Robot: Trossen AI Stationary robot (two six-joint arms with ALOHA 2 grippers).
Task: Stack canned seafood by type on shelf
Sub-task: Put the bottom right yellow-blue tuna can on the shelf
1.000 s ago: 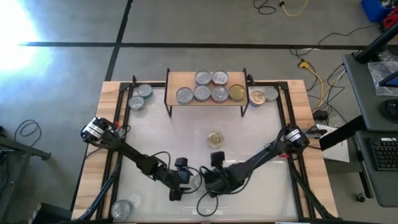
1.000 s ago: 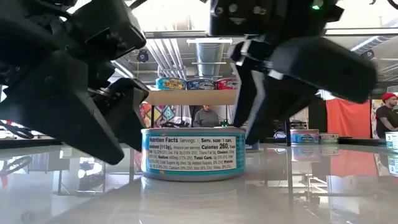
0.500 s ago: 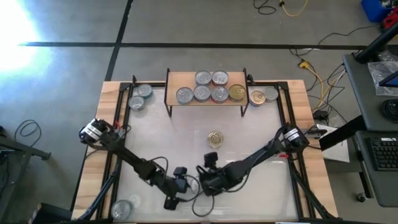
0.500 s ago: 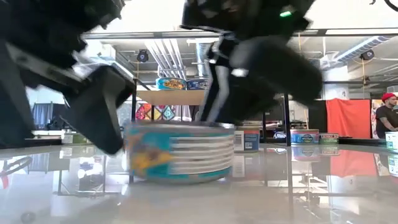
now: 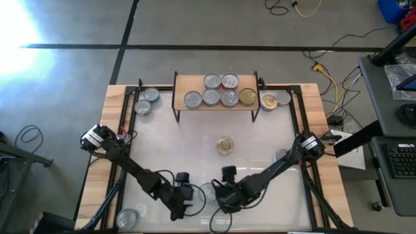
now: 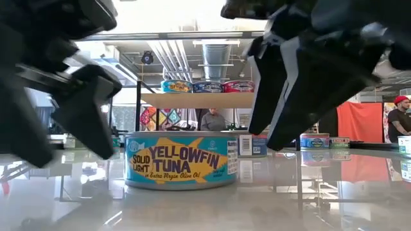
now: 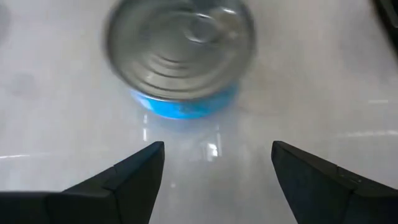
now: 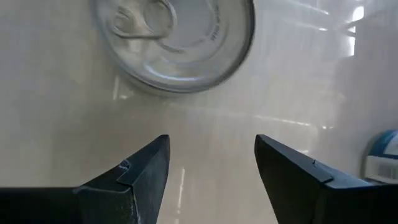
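Nearest to us, at the front middle of the table (image 5: 195,146), whose top is glossy white and mirrors the lights, we see a blue-and-yellow tuna tin (image 6: 181,160) standing upright on its base, silver lid up. The left gripper (image 5: 179,201) sits just beside it on one side and the right gripper (image 5: 224,193) on the other; both pairs of jaws stand apart with nothing between them, and in each wrist view the tin (image 7: 180,55) lies ahead of the fingertips (image 7: 140,163), not touching them. A further tin (image 5: 128,218) rests in the near left corner. Toward the middle of the white surface a gold-topped tin (image 5: 225,145) stands alone. At the far edge we find the shelf (image 5: 214,104), a light wood board on thin black legs, carrying six tins: four in the front row, the rightmost gold-topped, and two behind. Two more tins (image 5: 147,102) sit on the table left of the shelf and two (image 5: 275,101) right of it. The table has wooden side strips and a black frame. Beyond it we see grey concrete floor crossed by dark lines, loose cables (image 5: 323,68), and a desk with a keyboard (image 5: 398,159) at the right. In the level view the room behind shows ceiling ducts, an orange-red panel (image 6: 365,123) and a person (image 6: 213,119) far back.
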